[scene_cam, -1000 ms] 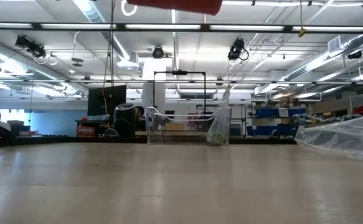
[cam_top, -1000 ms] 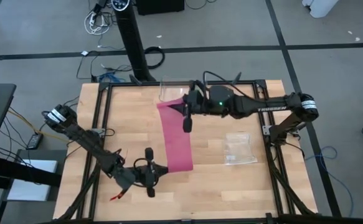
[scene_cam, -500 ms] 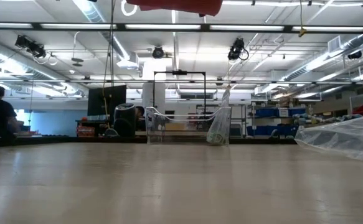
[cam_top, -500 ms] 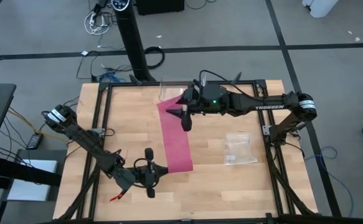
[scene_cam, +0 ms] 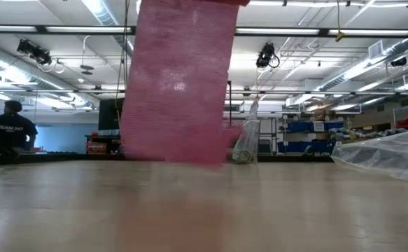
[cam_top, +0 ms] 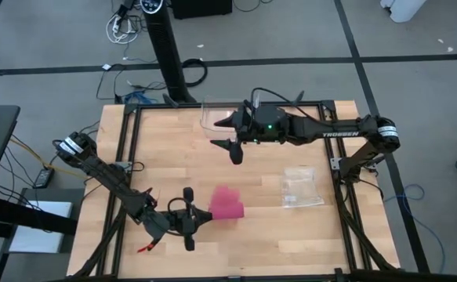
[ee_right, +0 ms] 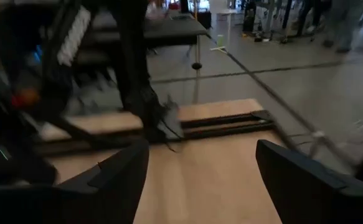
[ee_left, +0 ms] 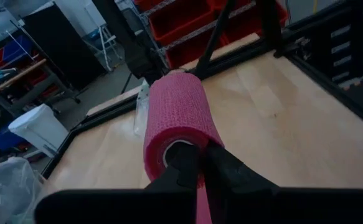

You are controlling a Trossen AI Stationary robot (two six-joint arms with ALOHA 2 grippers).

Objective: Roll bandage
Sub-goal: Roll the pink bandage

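The magenta bandage (cam_top: 226, 202) is bunched into a small pink shape just right of my left gripper (cam_top: 203, 215), which is shut on it at the table's near left. In the left wrist view it is a pink roll (ee_left: 178, 115) sticking out past the fingers. The low view shows its loose strip (scene_cam: 179, 77) as a wide pink curtain hanging from above down toward the tabletop. My right gripper (cam_top: 234, 149) hovers over the table's far middle, open, with nothing between its fingers (ee_right: 200, 168). My left gripper is shut on the roll's near end (ee_left: 182, 149), and a bit of pink shows between the two fingers (ee_left: 221, 168). The fingers come in about level, along the roll's axis. The roll sticks out beyond the fingertips, lifted off the table, with the loose strip hanging below.
A clear plastic bag (cam_top: 300, 186) lies on the right half of the table. A clear plastic box (cam_top: 215, 114) stands at the far edge. Black frame rails (cam_top: 126, 157) run round the tabletop. Bare wood lies between the two grippers. A person (scene_cam: 8, 129) stands in the room beyond.
My right gripper has opened and let go of the strip's far end. The strip had been stretched from it across the table to my left gripper. It has dropped and gathered by my left gripper, which stays shut on the roll.
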